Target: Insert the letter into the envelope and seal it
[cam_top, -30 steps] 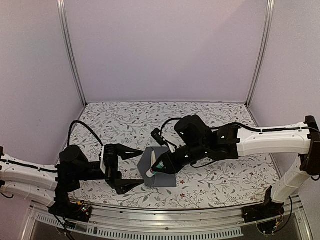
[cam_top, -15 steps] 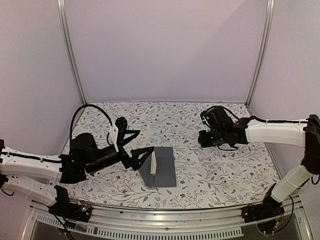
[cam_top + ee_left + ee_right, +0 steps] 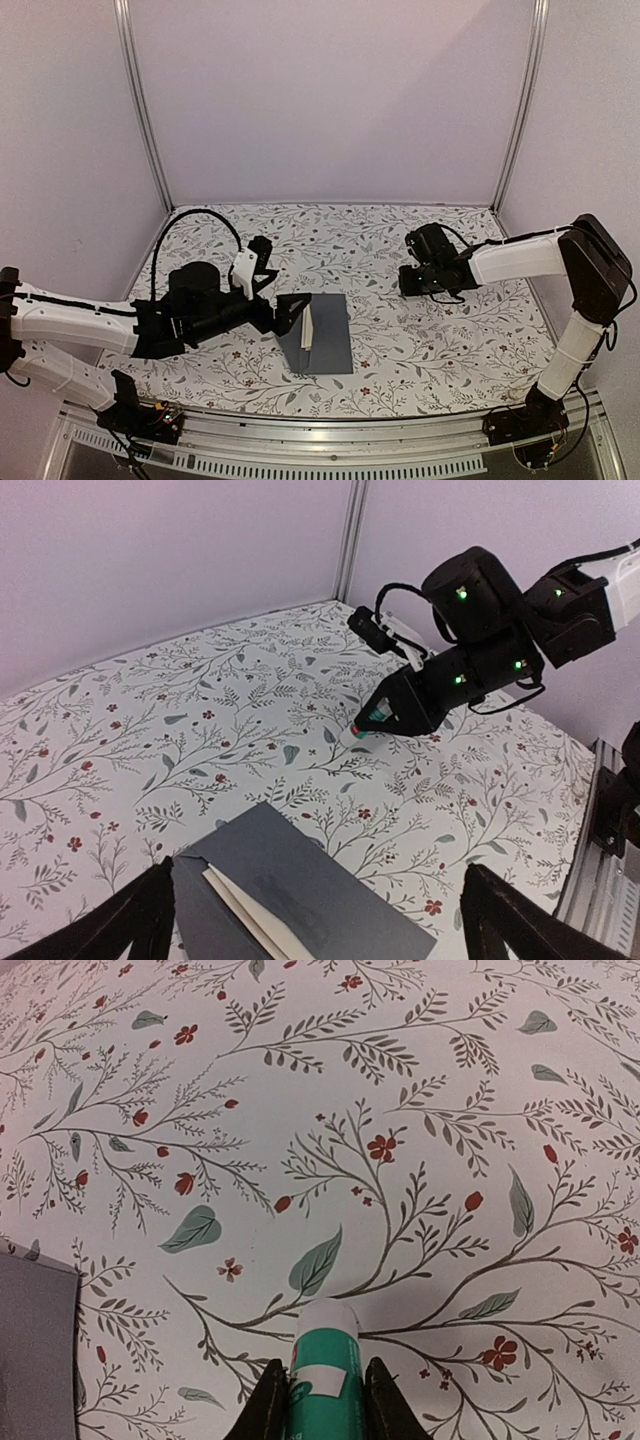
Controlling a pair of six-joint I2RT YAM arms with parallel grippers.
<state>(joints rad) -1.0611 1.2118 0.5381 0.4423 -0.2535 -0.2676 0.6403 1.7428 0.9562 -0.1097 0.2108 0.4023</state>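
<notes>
The dark grey envelope [image 3: 328,335] lies flat on the tablecloth at the centre front, also seen in the left wrist view [image 3: 310,880] and at an edge of the right wrist view [image 3: 30,1350]. A pale strip of the letter [image 3: 308,328] [image 3: 240,915] shows along its opening; the rest of the sheet is hidden inside. My left gripper [image 3: 283,312] [image 3: 320,915] stands open high above the table near the envelope's back left corner, pointing nearly level. My right gripper [image 3: 407,281] [image 3: 322,1400] [image 3: 378,718] is shut on a teal-white tube [image 3: 325,1365] [image 3: 362,728] held low over the cloth, well right of the envelope.
A floral tablecloth [image 3: 440,340] covers the table. Pale walls and two metal posts [image 3: 145,120] close in the back and sides. A metal rail [image 3: 330,455] runs along the near edge.
My right gripper has drawn away from the envelope to the right with the tube. My left arm has swung down and in towards the envelope's left end.
</notes>
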